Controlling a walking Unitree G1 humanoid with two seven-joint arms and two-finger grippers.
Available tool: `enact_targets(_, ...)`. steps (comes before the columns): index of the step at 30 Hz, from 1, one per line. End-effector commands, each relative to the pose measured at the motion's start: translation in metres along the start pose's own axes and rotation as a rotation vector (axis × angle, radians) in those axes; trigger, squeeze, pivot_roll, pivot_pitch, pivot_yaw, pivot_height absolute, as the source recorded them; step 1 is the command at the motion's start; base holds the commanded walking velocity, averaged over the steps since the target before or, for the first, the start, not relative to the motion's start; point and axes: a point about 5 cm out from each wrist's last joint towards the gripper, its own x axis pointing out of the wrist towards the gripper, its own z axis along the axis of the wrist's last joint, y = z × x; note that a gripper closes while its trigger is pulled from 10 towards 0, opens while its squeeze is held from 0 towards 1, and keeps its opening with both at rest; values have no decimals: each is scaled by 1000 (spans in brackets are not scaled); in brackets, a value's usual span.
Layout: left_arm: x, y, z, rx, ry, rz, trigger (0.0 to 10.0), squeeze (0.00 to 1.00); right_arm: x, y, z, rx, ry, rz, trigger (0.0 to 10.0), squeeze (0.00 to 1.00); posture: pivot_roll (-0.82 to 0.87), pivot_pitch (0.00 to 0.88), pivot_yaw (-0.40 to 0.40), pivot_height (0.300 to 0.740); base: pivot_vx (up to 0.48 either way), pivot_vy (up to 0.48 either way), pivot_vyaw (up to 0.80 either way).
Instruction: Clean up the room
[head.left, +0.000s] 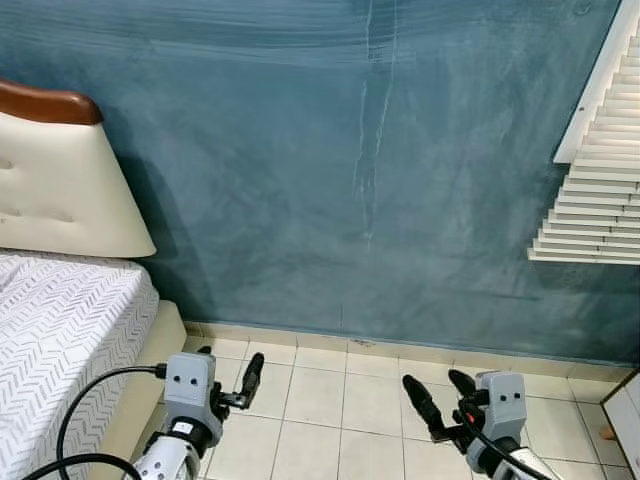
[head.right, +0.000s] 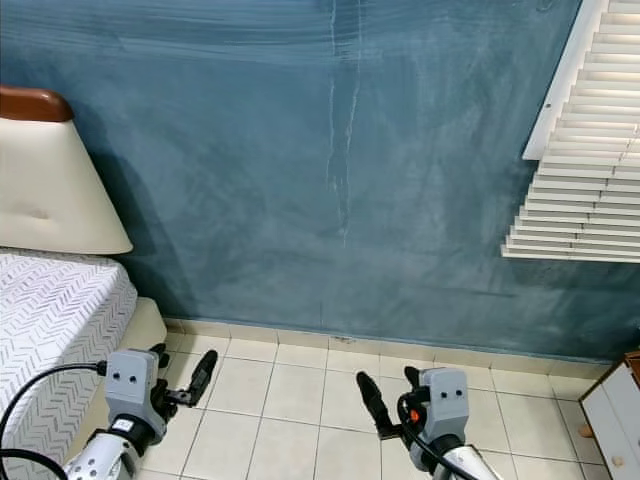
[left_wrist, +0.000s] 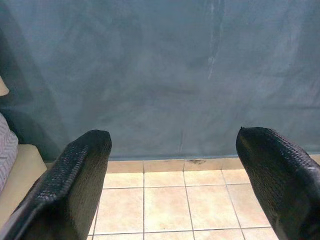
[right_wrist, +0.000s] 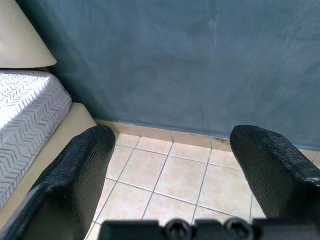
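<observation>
- The left gripper hovers over the tiled floor just beside the bed, fingers spread wide, holding nothing.
- The right gripper hovers farther from the bed, also wide and empty.
- Both point toward the teal wall beside the bed.
- White slatted blinds hang far from the bed.

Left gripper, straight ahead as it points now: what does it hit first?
Probably the blue wall, near its base. The left gripper is open over the tiled floor, nothing between its fingers; depth is unclear.
</observation>
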Motion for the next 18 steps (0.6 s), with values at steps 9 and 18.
enact_targets(9, 53, -2, 16, 65, -6, 89, 10000, 0, 60, -15, 20, -14, -57, -40, 10000, 0, 52, 0, -1, 740, 0, -133, 332)
enact_targets(18, 45, 12, 16, 148, 18, 225, 10000, 0, 54, -21, 15, -27, -27, -11, 10000, 0, 69, 0, -12, 740, 0, -160, 524)
